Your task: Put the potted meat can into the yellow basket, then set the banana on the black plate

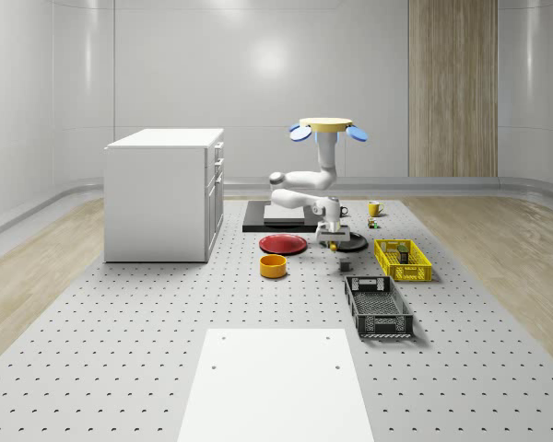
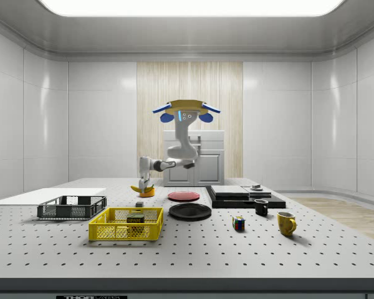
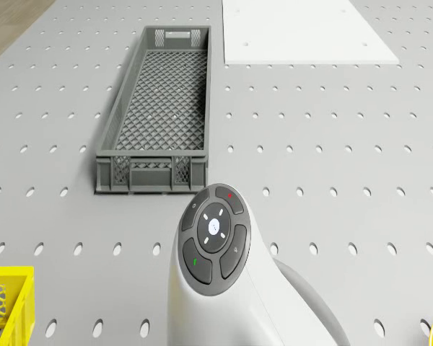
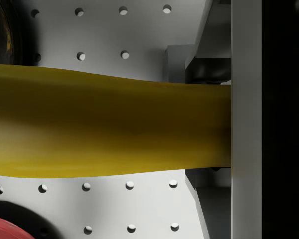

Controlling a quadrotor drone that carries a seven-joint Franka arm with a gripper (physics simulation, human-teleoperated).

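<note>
Yellow curved banana (image 4: 109,122) sits clamped in my two-finger gripper (image 2: 144,185), its long axis lying level across the fingers. I hold it over the perforated grey table (image 1: 120,350). Round black plate (image 1: 348,244) lies to one side of the gripper, red plate (image 1: 283,244) at its 9 o'clock, yellow wire basket (image 1: 403,260) at 4 o'clock holding the potted meat can (image 2: 136,219); the grey crate (image 3: 157,112) stands well apart, with open table between.

A white cabinet (image 1: 164,193), red plate (image 1: 283,244), orange bowl (image 1: 274,266), grey crate (image 1: 378,307) and yellow mug (image 2: 286,222).
</note>
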